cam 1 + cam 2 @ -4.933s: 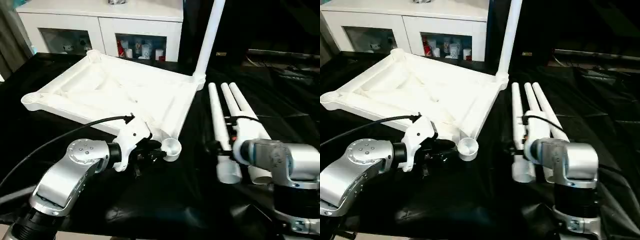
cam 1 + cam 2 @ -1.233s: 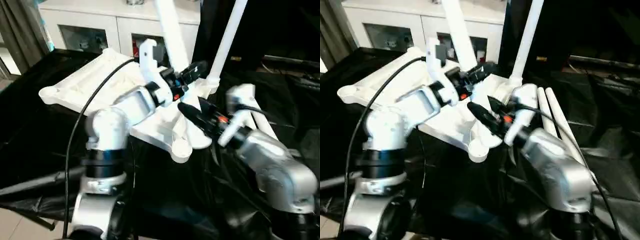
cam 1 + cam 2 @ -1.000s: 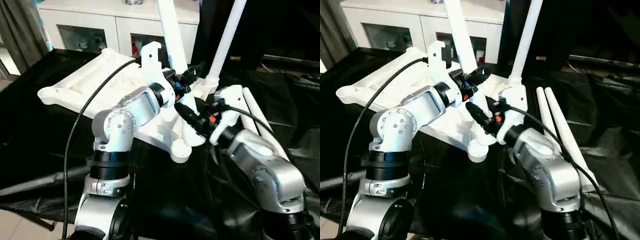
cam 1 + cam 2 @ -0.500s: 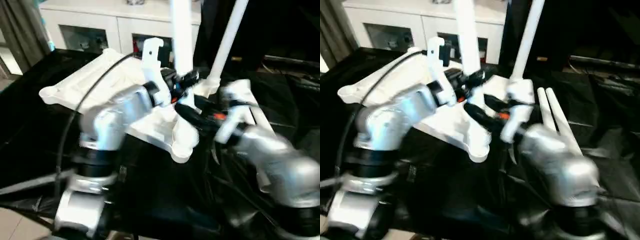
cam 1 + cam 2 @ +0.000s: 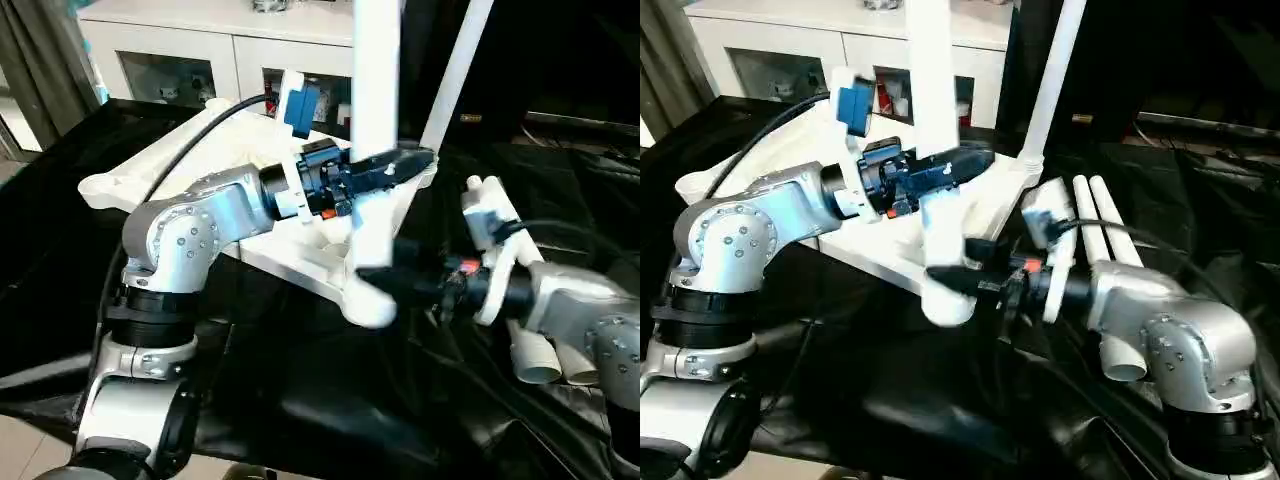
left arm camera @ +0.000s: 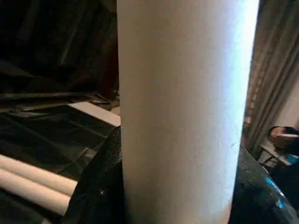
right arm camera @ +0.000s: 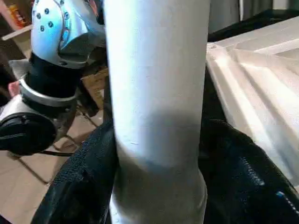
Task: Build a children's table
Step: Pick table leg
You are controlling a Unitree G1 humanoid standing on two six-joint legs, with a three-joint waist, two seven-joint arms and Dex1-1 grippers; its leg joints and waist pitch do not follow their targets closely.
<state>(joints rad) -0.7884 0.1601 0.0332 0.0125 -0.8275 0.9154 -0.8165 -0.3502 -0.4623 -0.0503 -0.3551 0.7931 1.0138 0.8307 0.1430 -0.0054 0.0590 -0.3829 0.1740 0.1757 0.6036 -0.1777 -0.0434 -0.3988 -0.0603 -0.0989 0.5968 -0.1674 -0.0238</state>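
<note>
1. Black sheeting (image 5: 330, 400) covered the bench, and a white cabinet (image 5: 230, 45) with glass doors stood at the far side, at about eleven o'clock.
2. On the sheeting lay the white tabletop (image 5: 180, 165), ribbed underside up, spreading from the centre toward ten o'clock.
3. One fitted leg (image 5: 455, 75) rose from its far corner socket at about one o'clock.
4. Another leg, the held leg (image 5: 375, 130), stood upright at the near corner of the tabletop, its lower end at the near corner socket (image 5: 368, 305); whether it was seated could not be told.
5. The left gripper (image 5: 395, 168) reached in from nine o'clock, its jaws closed around the held leg partway up.
6. The right gripper (image 5: 965, 262) reached in from three o'clock, its jaws set on either side of the held leg lower down, just above the socket.
7. Two spare legs (image 5: 1102, 260) lay side by side on the sheeting at three o'clock, partly behind the right forearm.
</note>
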